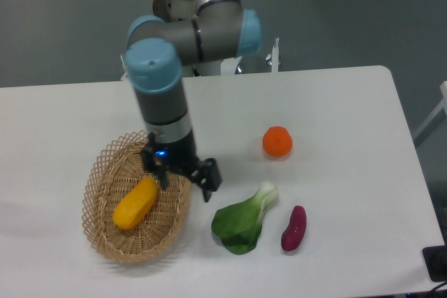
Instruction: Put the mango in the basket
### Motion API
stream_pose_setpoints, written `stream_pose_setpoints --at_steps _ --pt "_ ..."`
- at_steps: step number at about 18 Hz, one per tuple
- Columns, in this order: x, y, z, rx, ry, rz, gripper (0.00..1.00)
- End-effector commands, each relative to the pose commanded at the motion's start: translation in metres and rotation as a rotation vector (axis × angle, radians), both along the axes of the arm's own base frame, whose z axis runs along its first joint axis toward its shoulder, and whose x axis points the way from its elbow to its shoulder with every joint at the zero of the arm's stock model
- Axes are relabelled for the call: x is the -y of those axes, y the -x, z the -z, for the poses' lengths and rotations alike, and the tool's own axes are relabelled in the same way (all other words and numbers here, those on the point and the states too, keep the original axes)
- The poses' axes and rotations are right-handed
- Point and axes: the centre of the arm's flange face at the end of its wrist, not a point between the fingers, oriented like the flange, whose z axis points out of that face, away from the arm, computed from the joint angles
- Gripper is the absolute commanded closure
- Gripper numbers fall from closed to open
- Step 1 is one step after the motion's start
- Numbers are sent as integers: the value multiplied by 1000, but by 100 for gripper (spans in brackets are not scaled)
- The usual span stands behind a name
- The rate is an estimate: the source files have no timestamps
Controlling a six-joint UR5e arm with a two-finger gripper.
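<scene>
Camera view: mango (135, 203) lies alone in the basket (103, 242); claw (186, 178) hangs over its right rim, fingers apart, holding nothing

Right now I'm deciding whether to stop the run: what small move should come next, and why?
Probably just lift the gripper up and clear. The mango lies inside the basket, and the open fingers hold nothing above its right rim.

Yellow-orange mango (135, 203) lies slanted inside wicker basket (105, 242).
</scene>
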Motion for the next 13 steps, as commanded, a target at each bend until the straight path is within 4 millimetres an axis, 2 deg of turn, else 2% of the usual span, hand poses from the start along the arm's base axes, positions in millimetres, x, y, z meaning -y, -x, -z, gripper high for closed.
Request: stream_pose_setpoints --at_steps 1,7,13 --pt "5 5 -6 -6 -9 14 1" --pt "33 35 -16 15 11 83 0" --pt "39 42 -18 8 18 98 0"
